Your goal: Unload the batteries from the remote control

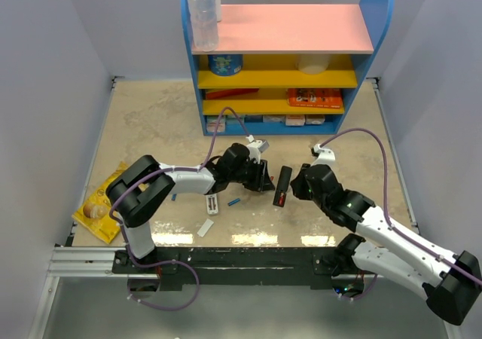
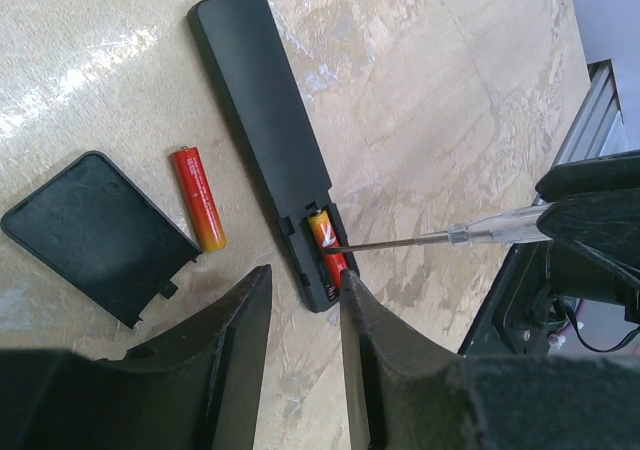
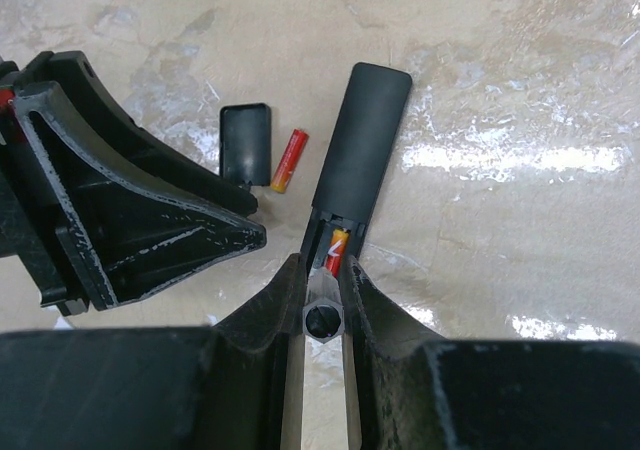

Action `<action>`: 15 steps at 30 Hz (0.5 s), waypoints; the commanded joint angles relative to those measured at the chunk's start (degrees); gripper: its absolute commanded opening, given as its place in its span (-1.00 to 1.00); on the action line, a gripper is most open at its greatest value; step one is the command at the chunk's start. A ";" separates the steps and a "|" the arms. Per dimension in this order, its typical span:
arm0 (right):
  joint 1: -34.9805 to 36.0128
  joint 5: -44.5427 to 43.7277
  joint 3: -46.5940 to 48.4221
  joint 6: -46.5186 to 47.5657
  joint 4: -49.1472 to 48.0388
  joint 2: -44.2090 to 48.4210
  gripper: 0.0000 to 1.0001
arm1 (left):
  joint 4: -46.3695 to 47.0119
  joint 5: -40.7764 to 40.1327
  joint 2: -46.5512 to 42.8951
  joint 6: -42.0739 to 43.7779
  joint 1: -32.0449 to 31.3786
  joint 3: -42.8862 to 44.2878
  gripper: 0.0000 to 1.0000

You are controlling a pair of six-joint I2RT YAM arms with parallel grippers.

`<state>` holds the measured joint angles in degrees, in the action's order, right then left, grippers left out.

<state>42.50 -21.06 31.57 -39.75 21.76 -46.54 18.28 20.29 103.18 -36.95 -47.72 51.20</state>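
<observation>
Toward the bench's near edge, our right gripper (image 3: 322, 270) clamps a screwdriver (image 2: 480, 232), prying the battery (image 2: 321, 229) from the remote (image 2: 265, 120); left gripper (image 2: 305, 300) agape; next, we lever upward.

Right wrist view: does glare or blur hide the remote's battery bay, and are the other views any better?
Right wrist: glare patches on the table lie right of the remote, off its bay; the red battery reads, the near tool is blurred. Left wrist: bay sharp. Top external: glare strip along the near table edge, remote small.
</observation>
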 commanded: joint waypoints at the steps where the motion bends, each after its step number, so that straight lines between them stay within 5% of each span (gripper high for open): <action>1: 0.21 0.32 1.21 1.43 -0.40 -0.83 -1.00 | 1.84 0.53 0.27 -0.23 -0.35 1.62 -0.24; 15: 0.30 0.23 5.17 3.45 2.41 -0.39 -1.00 | 2.28 0.62 0.01 -0.23 -0.35 1.36 -0.24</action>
<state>42.65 -20.18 33.95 -38.06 23.35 -47.37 18.33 20.36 103.26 -36.97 -47.72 51.22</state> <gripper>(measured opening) 0.185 0.380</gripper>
